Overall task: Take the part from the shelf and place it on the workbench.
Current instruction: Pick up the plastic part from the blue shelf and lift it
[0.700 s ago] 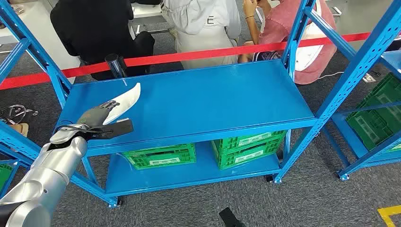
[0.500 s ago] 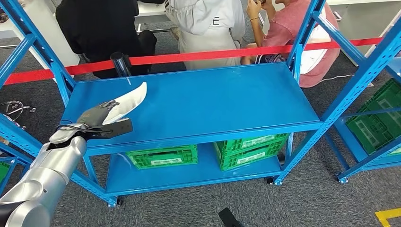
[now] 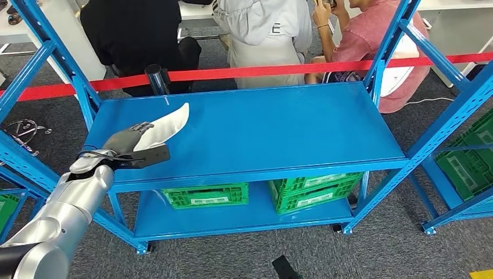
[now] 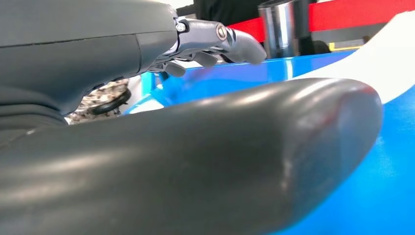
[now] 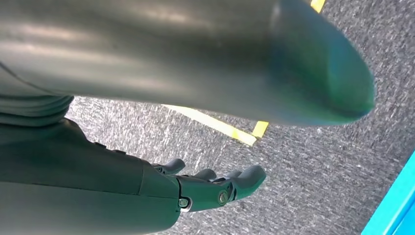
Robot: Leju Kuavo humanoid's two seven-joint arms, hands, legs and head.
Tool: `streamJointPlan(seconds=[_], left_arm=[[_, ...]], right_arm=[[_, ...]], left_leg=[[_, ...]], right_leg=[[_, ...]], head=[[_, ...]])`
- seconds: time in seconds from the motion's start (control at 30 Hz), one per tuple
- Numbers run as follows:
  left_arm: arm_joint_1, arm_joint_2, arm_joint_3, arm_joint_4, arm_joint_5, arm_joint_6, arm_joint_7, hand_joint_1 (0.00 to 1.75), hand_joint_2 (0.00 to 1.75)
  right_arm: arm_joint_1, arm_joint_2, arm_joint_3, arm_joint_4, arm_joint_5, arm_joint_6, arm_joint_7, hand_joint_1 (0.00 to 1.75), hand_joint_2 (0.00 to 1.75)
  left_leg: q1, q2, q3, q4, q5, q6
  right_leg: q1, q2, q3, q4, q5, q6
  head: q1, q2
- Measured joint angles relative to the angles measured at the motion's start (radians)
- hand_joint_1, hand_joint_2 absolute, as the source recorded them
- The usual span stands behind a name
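Blue steel shelf rack [image 3: 261, 131], top deck broad and flat, filling the centre of the head view. Below it, three green slotted plastic crates [image 3: 203, 195] on the lower deck, one at left and two stacked at right. Behind at 12 o'clock, a red barrier tape [image 3: 279, 71] with seated people beyond. At 9 o'clock on the deck, silver left arm ending in the dark left hand [image 3: 125, 148], fingers and thumb open, just short of the near end of a white curved blade-shaped part [image 3: 168, 123], far tip pointing to 1 o'clock, over the deck's left side. Right hand [image 5: 215, 188] hanging over grey carpet, fingers loosely apart, holding nothing.
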Motion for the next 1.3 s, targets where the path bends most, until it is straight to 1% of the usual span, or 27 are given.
streamJointPlan(seconds=[0.03,0.07,0.1,0.17,0.2,0.23,0.27,0.3,0.33,0.37,0.4,0.43,0.47,0.5,0.53,0.63,0.67,0.77,0.8,0.83,1.1,1.13,1.2,1.23,1.27,1.3], left_arm=[[-0.001,0.0,0.0,-0.001,0.005,-0.001,0.0,0.0,1.31],[-0.003,0.001,0.0,-0.001,0.009,-0.003,0.0,0.0,1.75],[-0.004,0.002,0.0,-0.001,0.012,-0.006,0.003,0.0,1.75],[-0.005,0.005,0.0,0.001,0.015,-0.012,0.009,0.0,1.75],[-0.003,0.006,0.0,0.003,0.016,-0.014,0.011,0.0,1.75],[-0.001,0.008,0.0,0.004,0.016,-0.015,0.013,0.0,1.75],[-0.001,0.008,0.0,0.004,0.017,-0.016,0.013,0.0,1.75],[-0.002,0.008,0.0,0.004,0.018,-0.016,0.014,0.0,1.31],[-0.003,0.008,-0.001,0.004,0.018,-0.017,0.014,0.0,1.31],[-0.004,0.008,-0.001,0.004,0.018,-0.018,0.012,0.0,1.31],[-0.005,0.008,-0.001,0.005,0.019,-0.02,0.008,0.0,1.31],[-0.004,0.007,-0.001,0.005,0.018,-0.021,0.003,0.0,1.75],[-0.004,0.007,-0.001,0.006,0.018,-0.022,-0.002,0.0,1.75],[-0.003,0.007,-0.001,0.006,0.017,-0.023,-0.004,0.0,1.75],[-0.003,0.007,-0.002,0.006,0.017,-0.023,-0.005,0.0,1.75],[-0.002,0.008,-0.004,0.007,0.016,-0.027,-0.005,0.0,1.75],[-0.002,0.008,-0.005,0.007,0.016,-0.029,-0.005,0.0,1.75],[-0.002,0.008,-0.005,0.009,0.017,-0.036,0.0,0.0,1.75],[-0.002,0.008,-0.005,0.009,0.017,-0.038,0.002,0.0,1.75],[-0.002,0.009,-0.005,0.009,0.017,-0.04,0.004,0.0,1.75],[-0.001,0.014,-0.005,0.009,0.028,-0.041,0.009,0.0,1.75],[0.0,0.014,-0.005,0.01,0.029,-0.041,0.008,0.27,1.75],[0.0,0.014,-0.005,0.01,0.03,-0.042,0.007,1.15,1.75],[0.0,0.014,-0.005,0.01,0.03,-0.042,0.006,1.58,1.31],[0.0,0.014,-0.005,0.01,0.032,-0.043,0.005,1.75,0.87],[0.0,0.014,-0.005,0.01,0.034,-0.044,0.002,1.75,0.87]], right_arm=[[0.0,0.0,0.0,0.0,0.0,0.0,-0.001,0.0,0.0],[-0.001,0.001,0.0,0.0,0.0,0.0,-0.002,0.0,0.0],[-0.001,0.002,0.0,0.0,0.0,0.0,-0.002,0.0,0.0],[-0.001,0.001,0.0,0.0,-0.003,0.0,-0.002,0.0,0.0],[0.0,0.001,0.0,0.0,-0.004,0.0,-0.002,0.0,0.0],[0.001,0.001,0.0,0.0,-0.006,-0.001,-0.002,0.0,0.0],[0.001,0.001,0.0,0.0,-0.007,-0.001,-0.002,0.0,0.0],[0.001,0.001,0.0,0.0,-0.009,-0.002,-0.003,0.0,0.0],[0.001,0.001,0.0,0.0,-0.01,-0.003,-0.003,0.0,0.0],[0.0,0.0,0.0,0.0,-0.012,-0.004,-0.004,0.0,0.0],[0.0,0.0,0.0,0.0,-0.013,-0.005,-0.004,0.0,0.0],[0.0,-0.001,0.0,0.0,-0.013,-0.006,-0.004,0.0,0.0],[0.0,-0.001,0.0,0.0,-0.013,-0.006,-0.004,0.0,0.0],[0.001,-0.001,0.0,0.0,-0.013,-0.006,-0.004,0.0,0.0],[0.001,-0.001,0.0,0.0,-0.013,-0.006,-0.004,0.0,0.0],[0.0,-0.001,0.0,0.0,-0.013,-0.006,-0.005,0.0,0.0],[0.0,-0.001,0.0,0.0,-0.014,-0.005,-0.006,0.0,0.0],[0.0,-0.001,0.0,0.0,-0.019,-0.003,-0.007,0.0,0.0],[0.0,-0.001,0.0,0.0,-0.022,-0.001,-0.008,0.0,0.0],[0.0,-0.001,0.0,0.0,-0.026,0.001,-0.01,0.0,0.0],[-0.001,-0.002,-0.002,0.0,-0.049,0.005,-0.024,0.0,0.0],[-0.001,-0.002,-0.002,0.0,-0.05,0.004,-0.023,0.0,0.0],[-0.002,-0.003,-0.003,0.0,-0.054,0.002,-0.022,0.0,0.0],[-0.002,-0.003,-0.004,0.0,-0.055,0.001,-0.023,0.0,0.0],[-0.002,-0.003,-0.004,0.0,-0.056,0.001,-0.024,0.0,0.0],[-0.001,-0.003,-0.004,0.0,-0.057,0.001,-0.025,0.0,0.0]], left_leg=[[0.001,0.001,-0.002,0.01,-0.008,-0.006],[0.001,0.001,-0.013,0.037,-0.025,-0.011],[0.003,0.002,-0.035,0.086,-0.05,-0.017],[0.009,0.003,-0.103,0.217,-0.105,-0.027],[0.012,0.003,-0.129,0.262,-0.116,-0.031],[0.014,0.003,-0.138,0.271,-0.107,-0.034],[0.017,0.003,-0.125,0.236,-0.079,-0.036],[0.02,0.004,-0.093,0.168,-0.039,-0.039],[0.021,0.004,-0.058,0.094,-0.009,-0.042],[0.022,0.003,-0.028,0.034,0.014,-0.039],[0.022,0.001,-0.01,-0.002,0.024,-0.036],[0.022,-0.001,-0.005,-0.014,0.023,-0.031],[0.021,-0.003,-0.004,-0.016,0.027,-0.024],[0.021,-0.003,-0.005,-0.016,0.028,-0.021],[0.02,-0.004,-0.005,-0.016,0.028,-0.018],[0.019,-0.006,-0.006,-0.016,0.028,-0.008],[0.018,-0.007,-0.006,-0.015,0.028,-0.006],[0.016,-0.006,-0.008,-0.015,0.028,-0.001],[0.015,-0.006,-0.008,-0.015,0.028,0.0],[0.015,-0.006,-0.008,-0.015,0.029,0.001],[0.015,-0.006,-0.007,-0.016,0.029,0.0],[0.015,-0.006,-0.007,-0.016,0.03,0.0],[0.015,-0.006,-0.007,-0.017,0.03,-0.001],[0.015,-0.006,-0.007,-0.018,0.031,-0.002],[0.015,-0.006,-0.007,-0.018,0.031,-0.002],[0.015,-0.006,-0.007,-0.018,0.031,-0.002]], right_leg=[[-0.003,0.0,0.006,-0.005,0.002,-0.005],[-0.007,-0.001,0.013,-0.011,0.003,-0.009],[-0.01,-0.001,0.017,-0.014,0.004,-0.012],[-0.012,0.0,0.02,-0.014,0.002,-0.015],[-0.013,0.0,0.02,-0.014,0.001,-0.015],[-0.015,0.0,0.021,-0.013,-0.001,-0.013],[-0.017,0.001,0.022,-0.012,-0.003,-0.01],[-0.021,0.001,0.024,-0.01,-0.005,-0.005],[-0.022,0.001,0.026,-0.008,-0.008,0.001],[-0.022,0.002,0.026,-0.006,-0.011,0.008],[-0.02,0.002,0.026,-0.005,-0.012,0.01],[-0.017,0.003,0.026,-0.005,-0.011,0.006],[-0.015,0.004,0.026,-0.006,-0.009,0.001],[-0.015,0.004,0.027,-0.01,-0.007,-0.005],[-0.014,0.003,0.029,-0.014,-0.004,-0.007],[-0.015,0.001,0.036,-0.026,0.0,0.001],[-0.016,0.001,0.037,-0.029,0.001,0.006],[-0.018,0.001,0.038,-0.035,0.004,0.028],[-0.019,0.001,0.038,-0.035,0.004,0.033],[-0.02,0.001,0.038,-0.036,0.004,0.036],[-0.017,0.001,0.038,-0.035,0.005,0.038],[-0.017,0.001,0.037,-0.035,0.005,0.038],[-0.017,0.001,0.037,-0.035,0.005,0.038],[-0.017,0.001,0.037,-0.035,0.005,0.038],[-0.017,0.001,0.037,-0.035,0.005,0.038],[-0.017,0.001,0.036,-0.035,0.005,0.038]], head=[[-0.002,0.0],[-0.005,0.0],[-0.009,0.0],[-0.015,0.0],[-0.016,0.0],[-0.016,0.0],[-0.017,0.0],[-0.017,0.0],[-0.018,0.0],[-0.02,0.0],[-0.02,0.0],[-0.018,0.0],[-0.015,0.0],[-0.011,0.0],[-0.008,0.0],[-0.005,0.0],[-0.004,0.0],[-0.004,0.0],[-0.004,0.0],[-0.004,0.0],[-0.004,0.0],[-0.004,0.0],[-0.004,0.0],[-0.004,0.0],[-0.004,0.0],[-0.004,0.0]])
